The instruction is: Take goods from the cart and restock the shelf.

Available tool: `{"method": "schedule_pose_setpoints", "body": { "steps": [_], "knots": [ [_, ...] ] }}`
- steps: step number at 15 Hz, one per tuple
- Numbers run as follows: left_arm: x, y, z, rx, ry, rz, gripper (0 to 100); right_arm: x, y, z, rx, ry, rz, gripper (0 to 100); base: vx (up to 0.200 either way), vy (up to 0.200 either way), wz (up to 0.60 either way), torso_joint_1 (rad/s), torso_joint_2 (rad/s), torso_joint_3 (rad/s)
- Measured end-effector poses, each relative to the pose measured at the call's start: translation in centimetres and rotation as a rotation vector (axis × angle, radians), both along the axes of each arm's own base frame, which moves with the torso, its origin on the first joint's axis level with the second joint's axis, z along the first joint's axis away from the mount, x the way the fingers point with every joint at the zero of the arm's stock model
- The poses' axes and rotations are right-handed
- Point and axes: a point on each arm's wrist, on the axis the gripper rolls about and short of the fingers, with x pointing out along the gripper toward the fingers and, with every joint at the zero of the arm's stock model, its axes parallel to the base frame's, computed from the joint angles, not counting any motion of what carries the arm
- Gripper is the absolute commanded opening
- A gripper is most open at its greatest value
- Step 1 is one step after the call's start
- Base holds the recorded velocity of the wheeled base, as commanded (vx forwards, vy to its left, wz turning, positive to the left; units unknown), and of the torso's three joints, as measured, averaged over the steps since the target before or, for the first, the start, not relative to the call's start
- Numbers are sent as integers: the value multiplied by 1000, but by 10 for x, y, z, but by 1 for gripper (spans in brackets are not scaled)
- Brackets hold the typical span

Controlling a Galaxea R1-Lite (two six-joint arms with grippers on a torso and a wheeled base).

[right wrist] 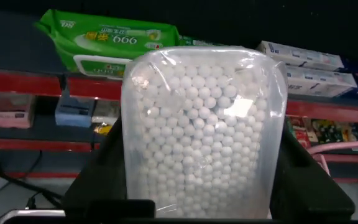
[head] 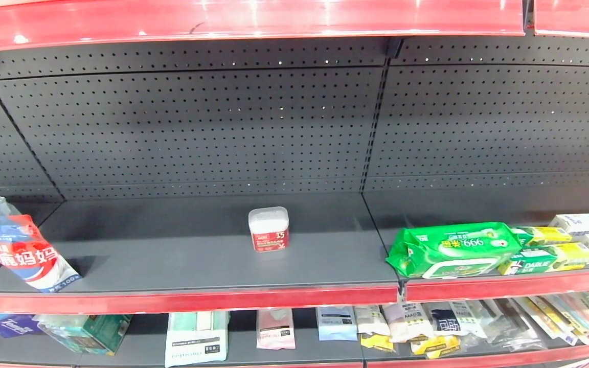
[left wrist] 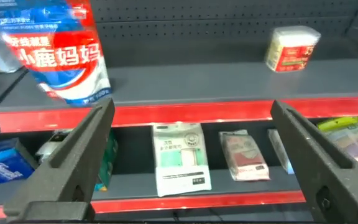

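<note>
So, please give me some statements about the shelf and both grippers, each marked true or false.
1. The right gripper holds a clear pack of white beads. True.
2. The left gripper is shut on a box. False: it is open and empty.
3. The small red-labelled tub stands upright on the shelf. True.
4. The green wipes pack lies on the lower shelf. False: it lies on the tub's shelf, farther right.

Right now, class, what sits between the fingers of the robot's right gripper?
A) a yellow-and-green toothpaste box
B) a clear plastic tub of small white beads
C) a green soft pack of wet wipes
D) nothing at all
B: the right wrist view shows the clear plastic tub of small white beads clamped in the right gripper, with the green soft pack of wet wipes lying farther back.
</note>
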Motion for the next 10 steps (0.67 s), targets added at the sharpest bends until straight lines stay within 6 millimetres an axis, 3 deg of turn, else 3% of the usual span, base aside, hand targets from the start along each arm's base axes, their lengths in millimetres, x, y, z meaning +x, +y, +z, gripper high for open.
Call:
{"method": "schedule_pose_setpoints", "body": {
  "steps": [3,5,7,10],
  "knots": [
    [1,-1,22,-6,-4,-64,100,-30,9,-18,55,-100,12,0,0,0,0,0,0,0],
    [12,-1,54,-41,11,-51,100,-44,12,-30,89,-148,-13,0,0,0,0,0,0,0],
    [46,-1,87,-57,64,-16,100,-51,13,-36,67,-183,-89,0,0,0,0,0,0,0],
    [127,0,110,4,138,-62,100,-56,14,-36,58,-209,-95,0,0,0,0,0,0,0]
  ]
}}
